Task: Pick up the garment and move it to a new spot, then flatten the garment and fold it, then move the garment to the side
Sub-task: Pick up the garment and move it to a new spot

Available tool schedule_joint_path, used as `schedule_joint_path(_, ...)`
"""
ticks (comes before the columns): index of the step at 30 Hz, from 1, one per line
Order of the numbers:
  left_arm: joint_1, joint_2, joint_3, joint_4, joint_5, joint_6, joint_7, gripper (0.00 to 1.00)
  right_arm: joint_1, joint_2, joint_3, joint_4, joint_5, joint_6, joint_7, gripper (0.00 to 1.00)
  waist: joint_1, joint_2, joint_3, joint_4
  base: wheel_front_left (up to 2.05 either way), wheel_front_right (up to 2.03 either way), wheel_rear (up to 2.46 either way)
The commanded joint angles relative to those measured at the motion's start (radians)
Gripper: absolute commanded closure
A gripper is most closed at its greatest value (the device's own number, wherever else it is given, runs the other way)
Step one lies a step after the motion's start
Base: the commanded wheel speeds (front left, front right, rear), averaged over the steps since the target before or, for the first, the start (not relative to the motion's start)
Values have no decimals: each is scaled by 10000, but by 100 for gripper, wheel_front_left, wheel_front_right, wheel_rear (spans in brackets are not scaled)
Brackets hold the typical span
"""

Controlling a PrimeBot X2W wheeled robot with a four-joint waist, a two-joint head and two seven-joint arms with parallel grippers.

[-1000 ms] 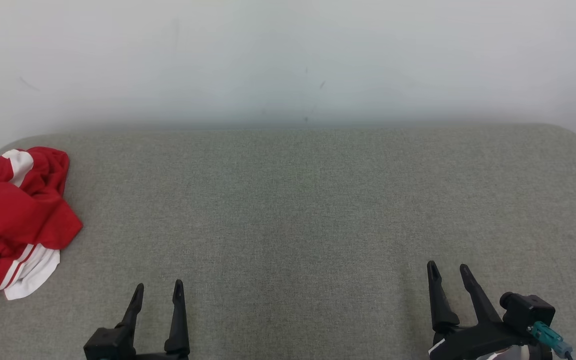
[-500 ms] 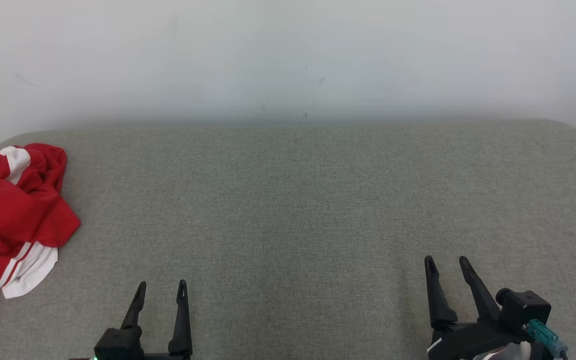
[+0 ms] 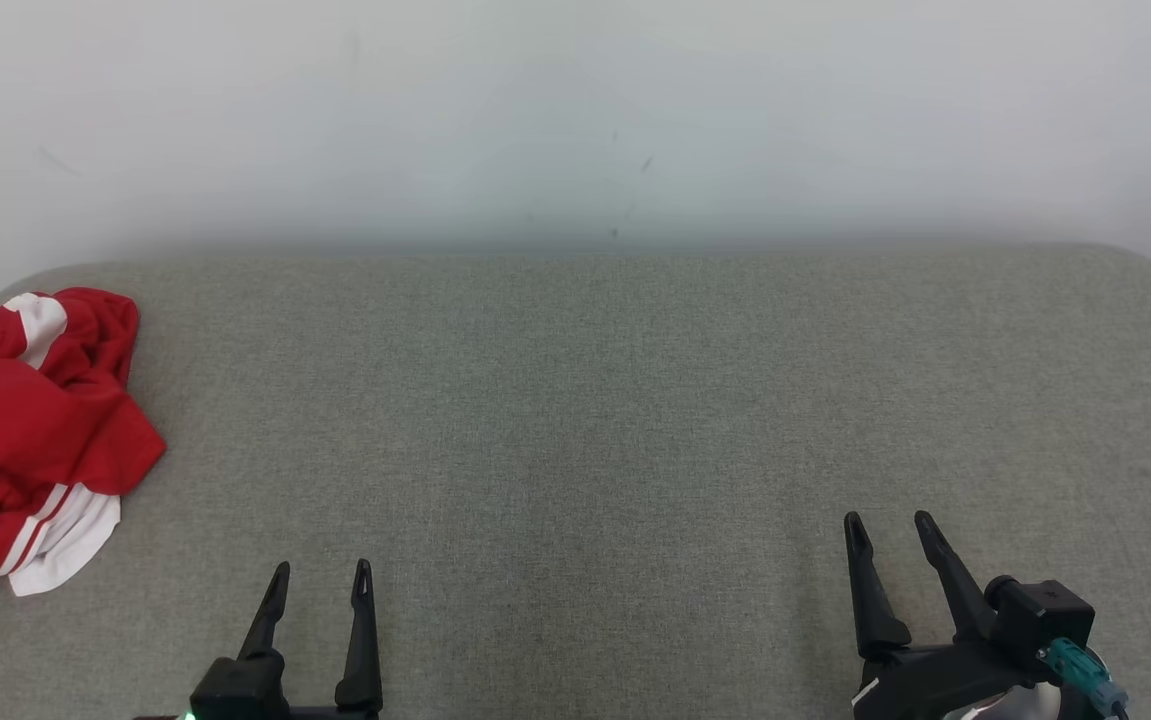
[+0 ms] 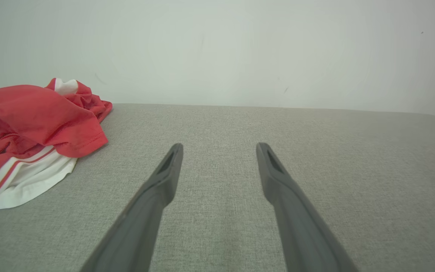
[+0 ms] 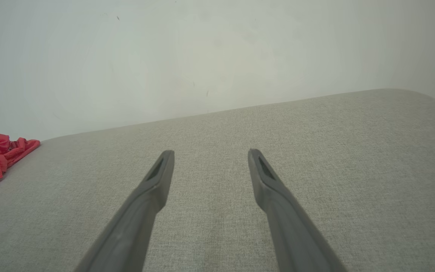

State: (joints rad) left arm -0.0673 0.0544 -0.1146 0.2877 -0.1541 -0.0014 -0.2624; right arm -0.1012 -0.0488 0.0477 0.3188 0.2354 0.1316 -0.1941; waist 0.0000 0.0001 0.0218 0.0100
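Red-and-white garment (image 3: 30, 420), maybe a jersey, sits crumpled at the left end of the grey cushion (image 3: 585, 400). Over the cushion's near edge, left gripper (image 3: 321, 567) and right gripper (image 3: 886, 519) hover wide open, both empty.

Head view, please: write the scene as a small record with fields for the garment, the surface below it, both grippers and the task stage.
garment: red and white garment, crumpled in a heap, not flattened
garment place: far left of the grey fabric surface, near its back corner
left gripper: open, holding nothing, apart from the garment
right gripper: open, holding nothing, far from the garment
background: pale wall behind the surface
task stage: garment not yet picked up
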Motion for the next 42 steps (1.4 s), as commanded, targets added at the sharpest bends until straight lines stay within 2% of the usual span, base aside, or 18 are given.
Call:
schedule_joint_path(1, -34, -29, 59, 34, -28, -51, -40, 0, 124, -28, -8, -2, -75, -17, -1, 0, 0, -1, -22, -2, 0, 0, 0)
schedule_joint_path(7, 1, -33, 84, 88, -90, -57, -40, 0, 195, -27, -29, -19, -35, -17, 38, 0, 0, -1, -82, 34, 0, 0, 0)
schedule_joint_path(14, 38, -36, 174, 187, -429, -1, -40, 0, 288, -25, 31, -106, 92, -17, 144, 0, 0, -1, -209, 374, 0, 0, 0)
schedule_joint_path(24, 257, -38, 296, 371, -624, 169, -40, 0, 519, -24, 229, -177, 367, -17, 288, 0, 0, -1, -525, 1965, 0, 0, 0)
schedule_joint_path(32, 491, 69, 424, 374, -520, 94, -38, 0, 615, -24, 430, -70, 611, -17, 238, 0, 0, -1, -766, 3371, 0, 0, 0)
schedule_joint_path(42, 693, 272, 689, 294, -660, 26, -40, 0, 569, -24, 727, 171, 1011, -17, 76, 0, 0, -1, -855, 4657, 0, 0, 0)
